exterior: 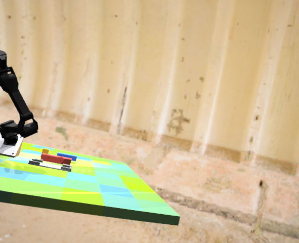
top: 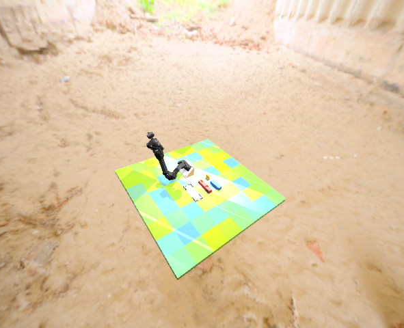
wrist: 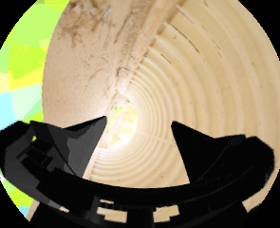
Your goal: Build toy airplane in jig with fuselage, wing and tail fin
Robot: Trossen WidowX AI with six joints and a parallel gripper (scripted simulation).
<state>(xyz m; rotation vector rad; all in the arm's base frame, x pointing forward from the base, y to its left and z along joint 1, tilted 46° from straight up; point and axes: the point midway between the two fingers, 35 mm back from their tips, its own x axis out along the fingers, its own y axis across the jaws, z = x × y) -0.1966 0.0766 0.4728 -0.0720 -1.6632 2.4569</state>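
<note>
Parts of the toy plane are seen lying loose on the checkered board (top: 195,225), a little right of the frame's centre in the top view. The red fuselage (top: 204,186) is set on the board, not in the white cradle (top: 193,193), which lies just to its lower left with its dark end blocks. The blue wing (top: 215,184) is placed just to the right of the fuselage, and the small orange tail fin (top: 207,177) just above it in the frame. In the side view the same group is found at lower left: fuselage (exterior: 55,158), wing (exterior: 67,156), fin (exterior: 45,151) and cradle (exterior: 50,165); whether any two of them touch cannot be told at this size.

Nothing is judged to be assembled yet, so the step in hand is taken to be the very first: the approach to a part. The arm (top: 159,155) is folded up above its white base (exterior: 4,146), well apart from the parts. In the wrist view the claw (wrist: 139,133) is seen spread almost to its full width, with nothing between its fingers; only the pale ribbed wall, sandy ground and a strip of the board at the left edge are shown beyond it, and none of the parts.

For the next move, the wrist would need to be turned down toward the board and the claw brought over the fuselage, lined up across its narrow sides, before it is lowered and closed.
</note>
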